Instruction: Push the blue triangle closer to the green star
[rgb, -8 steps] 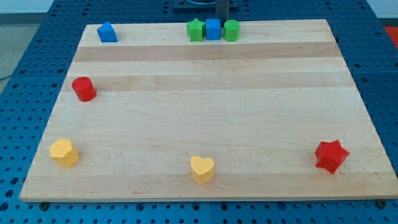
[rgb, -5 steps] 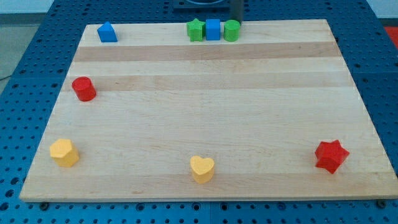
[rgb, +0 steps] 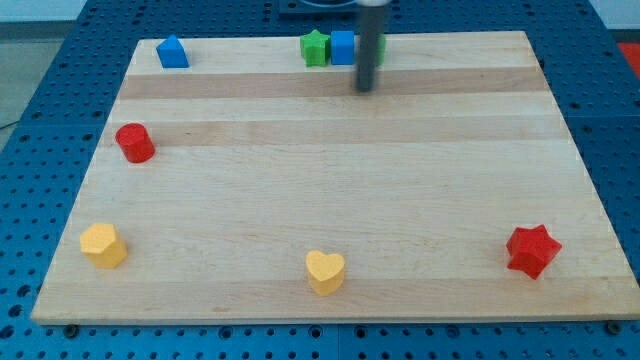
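Note:
The blue triangle (rgb: 172, 52) sits near the board's top left corner. The green star (rgb: 315, 47) sits at the top middle, touching a blue cube (rgb: 342, 46) on its right. A green cylinder (rgb: 380, 50) stands right of the cube, mostly hidden behind my rod. My tip (rgb: 366, 88) is on the board just below the green cylinder, right of and below the star, far right of the blue triangle.
A red cylinder (rgb: 134, 143) is at the left. A yellow block (rgb: 104, 245) is at the bottom left, a yellow heart (rgb: 325, 271) at the bottom middle, a red star (rgb: 532, 250) at the bottom right. The wooden board (rgb: 330, 190) lies on a blue pegboard.
My rod has moved from behind the top-edge blocks down toward the view's bottom, now in front of the green cylinder. No block has visibly moved.

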